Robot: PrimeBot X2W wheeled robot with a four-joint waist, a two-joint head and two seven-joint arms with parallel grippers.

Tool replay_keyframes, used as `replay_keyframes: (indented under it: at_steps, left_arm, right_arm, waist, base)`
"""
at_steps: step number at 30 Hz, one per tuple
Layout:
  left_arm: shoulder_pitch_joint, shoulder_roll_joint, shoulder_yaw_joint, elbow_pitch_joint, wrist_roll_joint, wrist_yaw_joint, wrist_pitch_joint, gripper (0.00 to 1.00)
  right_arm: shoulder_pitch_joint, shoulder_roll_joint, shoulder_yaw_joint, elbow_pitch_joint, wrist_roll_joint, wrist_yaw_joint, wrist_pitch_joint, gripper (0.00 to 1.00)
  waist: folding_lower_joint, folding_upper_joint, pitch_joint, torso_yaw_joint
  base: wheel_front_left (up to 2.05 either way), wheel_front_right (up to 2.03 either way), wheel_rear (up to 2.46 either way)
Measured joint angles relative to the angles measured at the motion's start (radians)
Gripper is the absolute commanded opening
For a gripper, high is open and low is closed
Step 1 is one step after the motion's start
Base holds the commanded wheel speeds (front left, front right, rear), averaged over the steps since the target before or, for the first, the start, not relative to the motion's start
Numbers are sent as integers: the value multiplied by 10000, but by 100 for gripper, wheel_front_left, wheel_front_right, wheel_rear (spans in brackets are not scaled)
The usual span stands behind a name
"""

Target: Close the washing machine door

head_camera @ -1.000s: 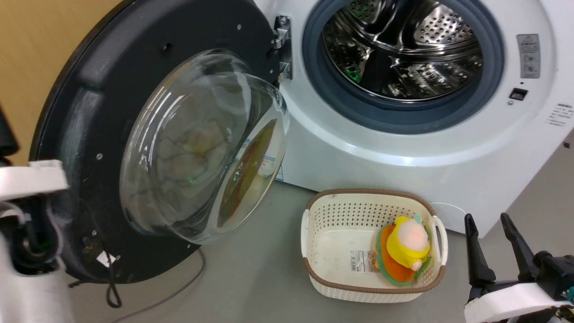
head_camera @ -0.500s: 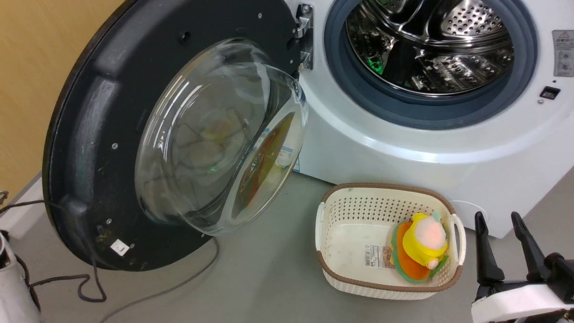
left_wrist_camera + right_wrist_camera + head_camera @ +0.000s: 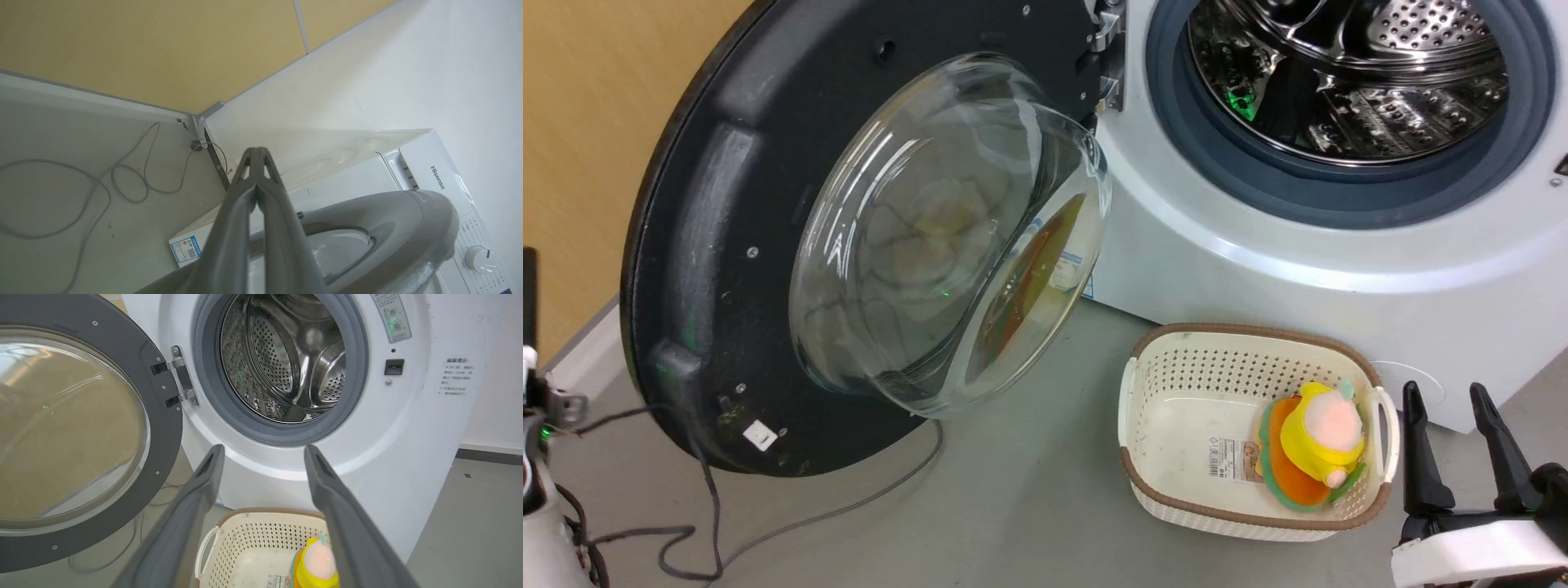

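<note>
In the head view we are seeing the washing machine door (image 3: pixel 727 245) standing wide open at the left of the washing machine (image 3: pixel 1298 269), with its glass bowl bulging toward us. The right gripper (image 3: pixel 1444 392) is waiting at the lower right, just beside a cream basket (image 3: pixel 1168 363) with a yellow toy (image 3: pixel 1319 441) inside. A grey cable (image 3: pixel 809 523) is lying on the floor below the door.

In the left wrist view the left gripper (image 3: pixel 256 153) is showing its fingers pressed together, above the door's outer face. We cannot tell if they are touching it. We are reading the word Hisense (image 3: pixel 437 177) on the top panel. The blue sticker (image 3: pixel 186 250) is too small to read.

In the right wrist view the right gripper's fingers are spread, gripping nothing and pointing toward the steel drum (image 3: pixel 286 355). The labels beside the opening are not readable.

We are judging that the closed fingers may slide off the glossy curved face, leaving the door half shut. A weak push may not make the latch catch. The door's lower rim may also brush the basket, which is standing near its path.
</note>
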Motion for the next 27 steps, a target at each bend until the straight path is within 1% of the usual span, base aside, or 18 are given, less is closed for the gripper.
replay_keyframes:
  at_steps: [6, 9, 12, 17, 23, 27]
  left_arm:
    - [461, -188, -253, -151, -763, -140, 897, 0]
    - [793, -339, -656, -585, -1101, -174, 1369, 0]
    - [1184, -571, -1103, -1028, -1338, -176, 1651, 0]
    - [1818, -800, -1668, -1712, -1933, -261, 2025, 0]
    - [2561, -947, -2510, -2986, -2828, -280, 2661, 0]
    - [3193, -932, -3271, -4487, -3407, -343, 3089, 0]
  right_arm:
    - [-1, 0, -44, 17, 169, 0, -117, 100]
    - [-4, 0, -79, 21, 192, 0, -184, 100]
    - [-5, 2, -130, 58, 257, 0, -263, 100]
    - [-5, 4, -201, 117, 353, 0, -362, 100]
    - [-2, 6, -238, 174, 474, 0, -479, 100]
    - [6, 13, -247, 203, 525, 0, -514, 100]
  waist:
    - [0, 0, 74, 216]
    - [0, 0, 103, 335]
    - [0, 0, 122, 455]
    - [0, 0, 81, 660]
    - [0, 0, -40, 838]
    - [0, 0, -177, 751]
  base:
    - [0, 0, 0]
    - [0, 0, 0]
    - [0, 0, 0]
    - [0, 0, 0]
    - [0, 0, 0]
    - [0, 0, 0]
